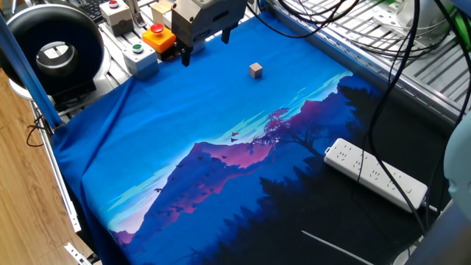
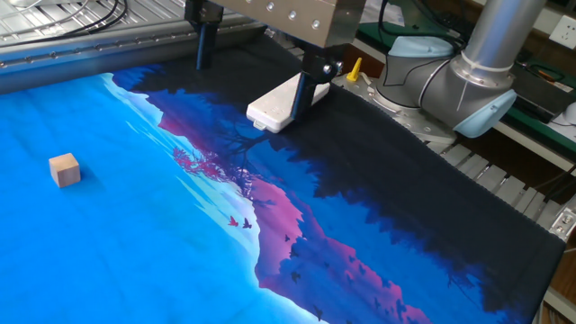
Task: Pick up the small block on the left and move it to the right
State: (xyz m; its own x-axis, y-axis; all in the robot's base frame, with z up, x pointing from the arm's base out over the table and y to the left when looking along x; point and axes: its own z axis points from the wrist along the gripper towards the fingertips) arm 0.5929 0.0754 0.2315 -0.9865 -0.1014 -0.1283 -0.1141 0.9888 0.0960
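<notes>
Approach is judged under way: gripper (image 1: 205,46), jaws spread and empty, must be brought over block (image 1: 255,70) and lowered.

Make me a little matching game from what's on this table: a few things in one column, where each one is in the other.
Things:
1. small block
2. power strip
3. gripper
4. orange button box

Places:
A. on the dark part of the cloth
B. above the cloth, fingers apart
C. on the bright blue part of the cloth
D. beyond the cloth's edge

Pairs: 1-C, 2-A, 3-B, 4-D
</notes>
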